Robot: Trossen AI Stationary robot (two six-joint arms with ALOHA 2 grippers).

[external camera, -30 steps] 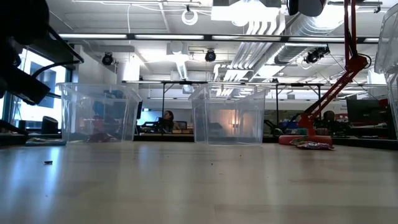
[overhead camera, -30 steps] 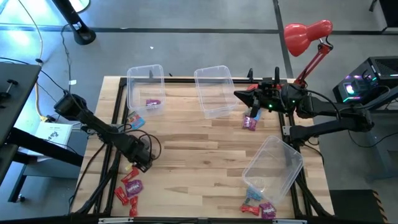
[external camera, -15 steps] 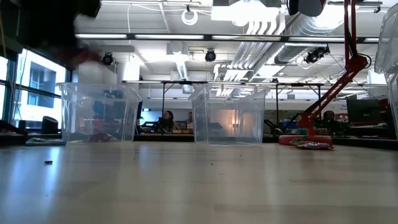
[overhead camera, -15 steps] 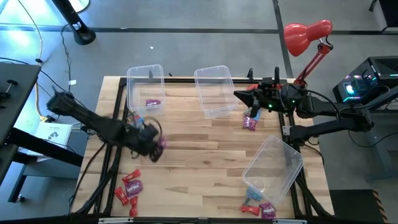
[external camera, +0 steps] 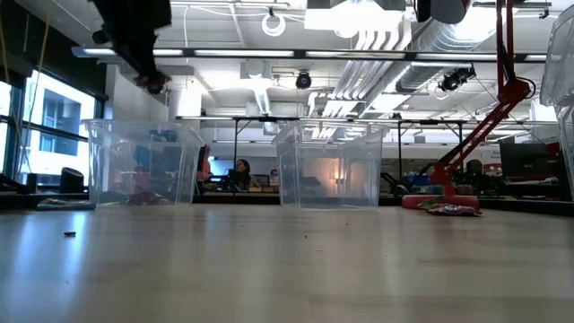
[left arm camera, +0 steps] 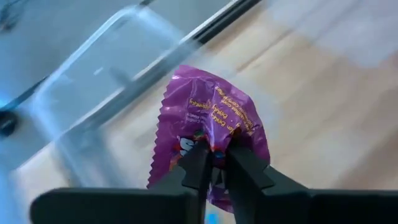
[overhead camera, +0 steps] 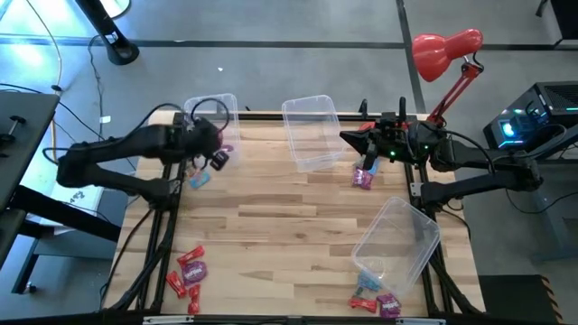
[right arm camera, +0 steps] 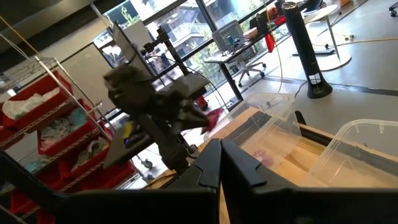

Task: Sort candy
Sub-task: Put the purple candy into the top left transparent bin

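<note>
Left gripper (left arm camera: 215,151) raised at the table's far-left, fingers (left arm camera: 194,167) pinched; right gripper (overhead camera: 364,168) far-right, fingers together.

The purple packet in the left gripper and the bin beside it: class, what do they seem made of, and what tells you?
The purple packet looks like thin glossy plastic film: crinkled, with a zigzag-cut edge. The bin looks like clear rigid plastic: the table shows through its walls. The left gripper pinches the packet.

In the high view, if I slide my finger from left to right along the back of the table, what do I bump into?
Left clear plastic bin → left gripper holding a purple candy packet → middle clear plastic bin → right gripper → red desk lamp.
</note>
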